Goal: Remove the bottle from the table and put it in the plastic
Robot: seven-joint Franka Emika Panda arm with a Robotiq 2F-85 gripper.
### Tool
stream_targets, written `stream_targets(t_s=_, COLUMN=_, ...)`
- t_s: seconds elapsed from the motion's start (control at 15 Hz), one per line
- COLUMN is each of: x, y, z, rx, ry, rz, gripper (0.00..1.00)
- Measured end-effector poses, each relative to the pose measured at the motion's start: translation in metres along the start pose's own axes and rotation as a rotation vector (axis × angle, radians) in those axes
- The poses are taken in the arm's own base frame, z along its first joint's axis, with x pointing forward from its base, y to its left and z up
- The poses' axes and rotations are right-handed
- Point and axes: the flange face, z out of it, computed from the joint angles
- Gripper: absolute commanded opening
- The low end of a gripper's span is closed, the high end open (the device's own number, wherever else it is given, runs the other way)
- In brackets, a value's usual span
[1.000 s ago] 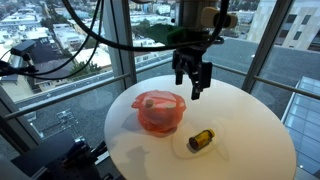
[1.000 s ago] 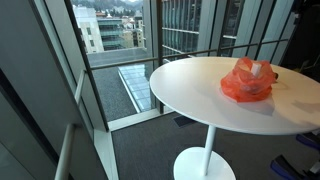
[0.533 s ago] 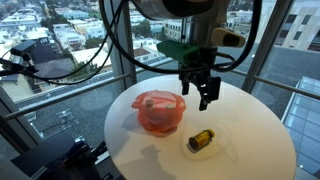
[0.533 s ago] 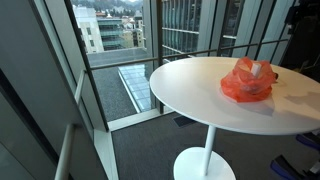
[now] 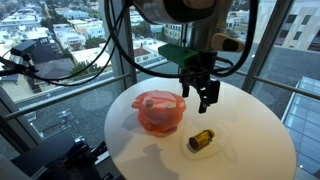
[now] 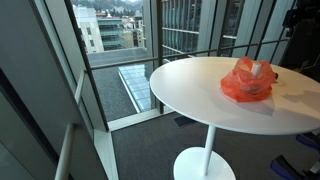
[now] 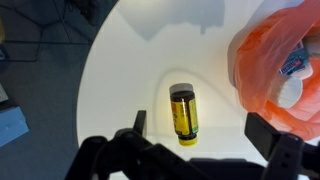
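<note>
The small amber bottle [image 5: 201,139] lies on its side on the round white table [image 5: 250,125], right of the red-orange plastic container [image 5: 160,112]. In the wrist view the bottle [image 7: 182,113] lies straight below, between my open fingers, with the plastic container [image 7: 272,65] at the right. My gripper [image 5: 204,98] hangs open and empty in the air above the table, up and behind the bottle. In the wrist view the gripper [image 7: 200,130] shows both fingers wide apart. The plastic container [image 6: 246,82] also shows on the table [image 6: 190,85] in an exterior view; the bottle is mostly hidden behind it there.
The plastic container holds something white and blue [image 7: 298,68]. Tall windows and a railing [image 5: 120,50] stand behind the table. The table edge [image 5: 115,135] drops off to the floor on all sides.
My gripper moved down toward the bottle a second ago, then shifted only slightly in the last half second. The bottle and container have not moved.
</note>
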Motion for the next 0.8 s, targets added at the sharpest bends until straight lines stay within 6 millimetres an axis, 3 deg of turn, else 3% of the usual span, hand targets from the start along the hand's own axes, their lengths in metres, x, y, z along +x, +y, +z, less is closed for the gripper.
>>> stream_targets(t_s=0.47, x=0.044, y=-0.013, z=0.067, rx=-0.023, ry=-0.066, rz=0.014, gripper=1.0)
stream_targets(t_s=0.8, x=0.077, y=-0.011, z=0.109, rx=0.001, ry=-0.094, rz=0.031, gripper=1.0)
